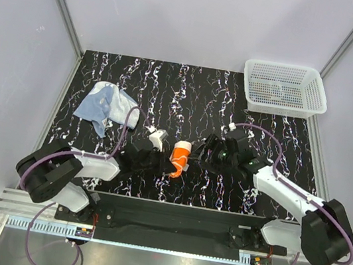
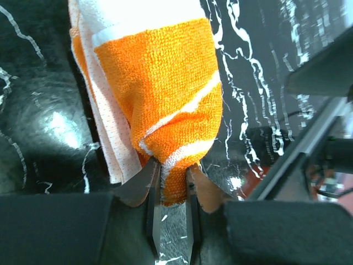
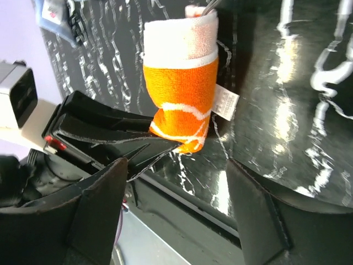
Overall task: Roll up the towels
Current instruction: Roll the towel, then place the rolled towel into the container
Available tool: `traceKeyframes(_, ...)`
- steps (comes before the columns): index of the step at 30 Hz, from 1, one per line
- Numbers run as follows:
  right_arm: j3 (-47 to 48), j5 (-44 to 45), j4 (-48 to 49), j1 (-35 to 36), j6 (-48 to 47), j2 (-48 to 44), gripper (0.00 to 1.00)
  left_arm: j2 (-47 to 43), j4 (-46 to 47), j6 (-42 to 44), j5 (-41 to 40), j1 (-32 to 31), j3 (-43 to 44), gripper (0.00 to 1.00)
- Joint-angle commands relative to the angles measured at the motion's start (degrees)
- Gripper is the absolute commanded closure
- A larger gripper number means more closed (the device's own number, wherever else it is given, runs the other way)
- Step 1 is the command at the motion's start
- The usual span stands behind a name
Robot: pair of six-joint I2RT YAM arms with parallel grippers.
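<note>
The orange towel (image 1: 180,154) lies rolled into a short cylinder with a white end on the black marbled table (image 1: 189,94), near the middle front. My left gripper (image 2: 170,172) is shut on the roll's lower orange end (image 2: 160,83). In the top view the left gripper (image 1: 167,165) reaches it from the left. My right gripper (image 3: 176,161) stands open just short of the roll (image 3: 182,105), nothing between its fingers (image 3: 102,193); from above the right gripper (image 1: 197,153) sits to the roll's right. The pale blue-grey towel (image 1: 105,106) lies crumpled and flat at the back left.
A white mesh basket (image 1: 284,89) stands at the back right corner. Pale walls close in the table on three sides. A white tag (image 3: 225,104) sticks out of the orange roll. The arms' base rail (image 1: 170,215) runs along the near edge.
</note>
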Motion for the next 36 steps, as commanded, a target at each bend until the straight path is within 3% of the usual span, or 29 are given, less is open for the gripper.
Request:
traceKeyframes(1,-2.20,-5.42,12.71,-0.31,1.39,2.90,0.20,-0.28,5.99,-3.47,7.10,2.45,-2.81,1.00)
traceKeyframes(7,-4.75,-7.80,25.10,-0.23,0.42,8.88,0.14,2.61,14.43,-8.13,12.20,6.58,-6.68,1.00)
traceKeyframes(16,-8.09,-10.70,38.82,-0.22,-0.54,18.37,0.15,8.15,23.31,-11.82,17.47,11.24,-8.70,1.00)
traceKeyframes(27,-7.48,-12.64,46.56,-0.05,-1.25,29.71,0.21,9.12,22.70,-11.21,18.62,12.65,-8.17,1.00)
traceKeyframes(36,-7.04,-12.37,47.71,0.30,-3.35,30.51,0.22,12.02,27.18,-12.09,21.69,14.06,-8.79,1.00)
